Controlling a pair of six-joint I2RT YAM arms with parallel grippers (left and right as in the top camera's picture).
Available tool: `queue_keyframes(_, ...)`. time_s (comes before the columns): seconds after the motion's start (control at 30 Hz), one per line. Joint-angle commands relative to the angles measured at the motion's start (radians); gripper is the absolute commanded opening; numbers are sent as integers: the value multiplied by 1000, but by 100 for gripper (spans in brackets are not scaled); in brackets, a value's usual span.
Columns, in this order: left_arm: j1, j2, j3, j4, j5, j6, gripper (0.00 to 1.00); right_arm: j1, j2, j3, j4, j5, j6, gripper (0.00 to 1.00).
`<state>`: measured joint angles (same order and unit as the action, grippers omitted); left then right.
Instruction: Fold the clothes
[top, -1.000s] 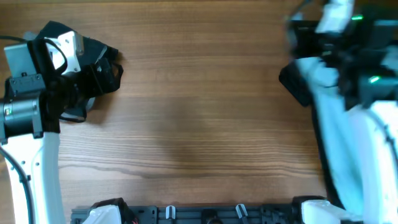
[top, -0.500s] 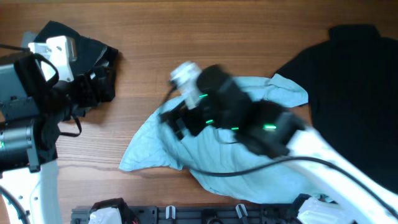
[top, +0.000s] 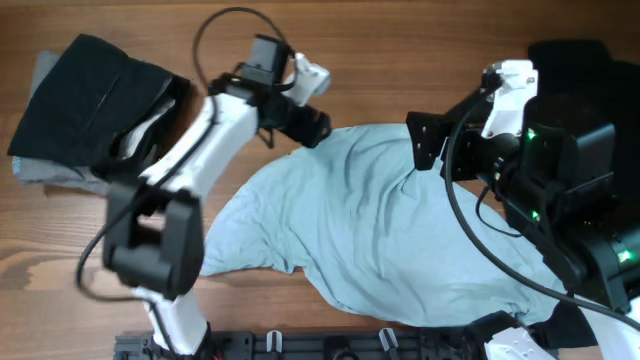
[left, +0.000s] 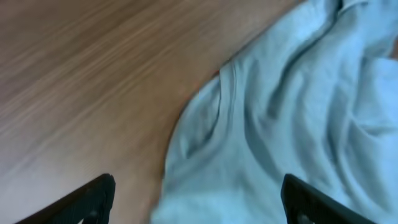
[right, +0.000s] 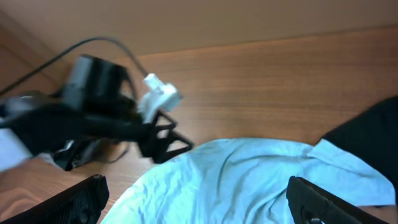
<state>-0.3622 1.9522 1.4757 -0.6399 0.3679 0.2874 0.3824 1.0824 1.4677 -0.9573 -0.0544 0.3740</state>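
The pale blue T-shirt (top: 380, 230) lies crumpled across the middle of the table. My left gripper (top: 318, 128) hovers at its upper left edge, open, and nothing is between its fingers. In the left wrist view the shirt (left: 286, 118) and its collar seam sit just ahead of the open left gripper (left: 198, 186). My right gripper (top: 418, 148) stands open over the shirt's upper right part. Its own view shows the shirt (right: 249, 180) below the wide right gripper (right: 199, 199), with the left gripper (right: 166, 142) beyond.
A folded black garment (top: 90, 100) rests on a grey one (top: 45, 172) at the back left. Another black garment (top: 572, 62) lies at the back right, partly under the right arm. A dark rack (top: 330, 345) runs along the front edge.
The right arm carried the blue shirt from the right side to the middle, let go and drew back right. The left arm reached from the far left to the shirt's upper edge.
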Motion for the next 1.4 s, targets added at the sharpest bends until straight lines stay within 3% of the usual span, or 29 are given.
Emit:
queue_keyframes(0.0,-40,112,10,98,2,63,85,-4,34,6,-10,10,23,97)
queue_keyframes(0.13,-58,198,10,105,2,77,74,-4,63,6,-24,10,23,97)
queue_keyframes(0.17,-58,211,10,106,2,76,61,-4,68,6,-24,10,29,97)
queue_keyframes(0.2,-58,222,10,105,2,76,42,-4,72,6,-24,10,36,97)
queue_keyframes(0.23,-57,227,10,101,2,76,13,-4,74,6,-24,10,45,97)
queue_keyframes(0.27,-56,227,10,93,-5,75,4,-4,75,6,-24,10,45,97)
queue_keyframes(0.3,-53,227,10,91,-38,66,4,-4,74,6,-24,10,45,97)
queue_keyframes(0.43,86,201,11,82,-498,-194,4,-4,93,6,-42,32,34,97)
queue_keyframes(0.53,263,171,11,76,-504,-285,4,-4,148,6,-98,33,-5,96)
queue_keyframes(0.63,416,143,11,56,-265,-303,4,-4,246,6,-121,58,14,96)
queue_keyframes(0.67,435,139,11,50,-219,-303,11,-10,286,6,-116,94,47,97)
queue_keyframes(0.73,438,133,11,37,-169,-291,43,-43,356,6,-106,99,57,97)
queue_keyframes(0.77,428,128,11,29,-150,-279,55,-69,396,6,-103,100,75,95)
queue_keyframes(0.83,396,112,11,12,-124,-238,62,-131,465,6,-102,100,75,84)
queue_keyframes(0.9,357,88,11,3,-125,-212,65,-201,530,6,-101,94,81,83)
queue_keyframes(0.93,338,77,11,3,-125,-213,65,-244,565,6,-91,69,75,83)
queue_keyframes(0.97,314,63,11,4,-101,-214,59,-284,598,6,-72,15,50,79)
queue_keyframes(1.03,244,49,11,9,-39,-214,36,-348,665,6,-41,-56,11,54)
queue_keyframes(1.07,214,50,11,15,-45,-213,33,-369,698,6,-26,-55,10,39)
queue_keyframes(1.1,185,58,11,26,-48,-214,31,-384,731,6,-9,-56,0,33)
queue_keyframes(1.23,108,81,11,74,-47,-215,25,-399,880,6,69,-67,-74,18)
queue_keyframes(1.37,67,85,11,69,-46,-217,20,-424,999,6,155,-65,-75,13)
